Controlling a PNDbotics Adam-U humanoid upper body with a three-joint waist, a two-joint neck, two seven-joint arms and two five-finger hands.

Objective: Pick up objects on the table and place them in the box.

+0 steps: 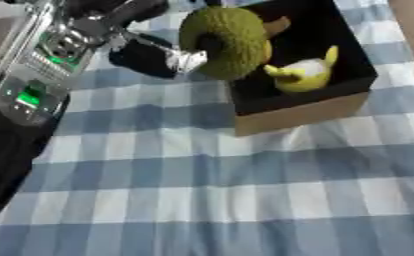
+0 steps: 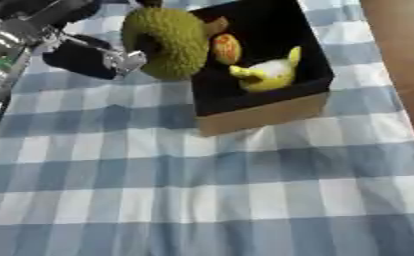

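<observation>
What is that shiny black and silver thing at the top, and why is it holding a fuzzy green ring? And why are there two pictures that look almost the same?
That shiny thing is a robot's left arm, and a person is steering it. The two pictures come from two cameras in the robot's head, like two eyes looking down, so they look nearly alike. Its left hand is black and is carrying a fuzzy green ring toy over the edge of a box. The box is brown outside and black inside. Already in it are a yellow and white plush toy and something small and orange. Everything sits on a blue and white checked cloth. The hand's fingers are partly hidden, so I cannot tell exactly how it grips the ring. Only a bit of the robot's right hand shows, at the right edge of one picture.
</observation>
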